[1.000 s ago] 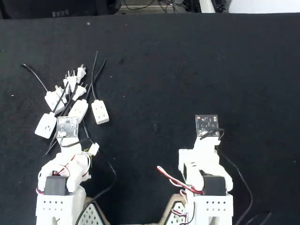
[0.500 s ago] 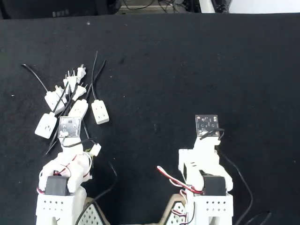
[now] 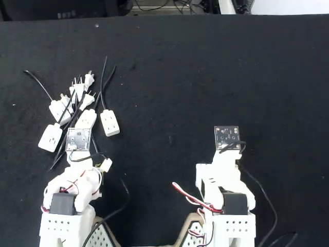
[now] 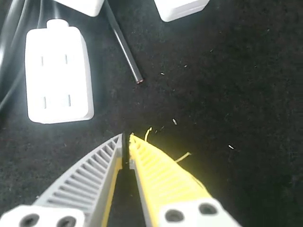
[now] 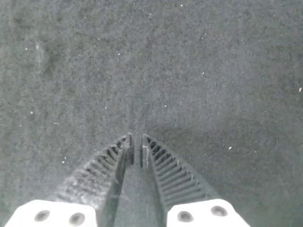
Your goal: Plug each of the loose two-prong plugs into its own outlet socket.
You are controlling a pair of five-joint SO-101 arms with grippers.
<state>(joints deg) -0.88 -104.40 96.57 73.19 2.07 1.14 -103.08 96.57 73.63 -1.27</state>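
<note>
White printed shells, black servo blocks, red-white wiring, perforated bases on left arm [image 3: 72, 190] and right arm [image 3: 223, 175]. Ribbed fingers: left pincer [image 4: 127, 142] grey plus yellow; right pincer [image 5: 136, 144] both grey.

The plugs [image 3: 82, 87] and sockets [image 3: 109, 122] lay tangled together on the left side of the table [image 3: 216, 67], just ahead of the left arm [image 3: 72, 185]. The right arm [image 3: 225, 180] stood well apart to their right.

Setting: robotics lab or workshop bench
Surface: desk [image 3: 205, 62] covered in black cloth
Rig: white printed left arm [image 3: 69, 200] and right arm [image 3: 223, 185], mounted at the near edge
Background: loose cables [image 3: 169, 6] beyond the far edge
</note>
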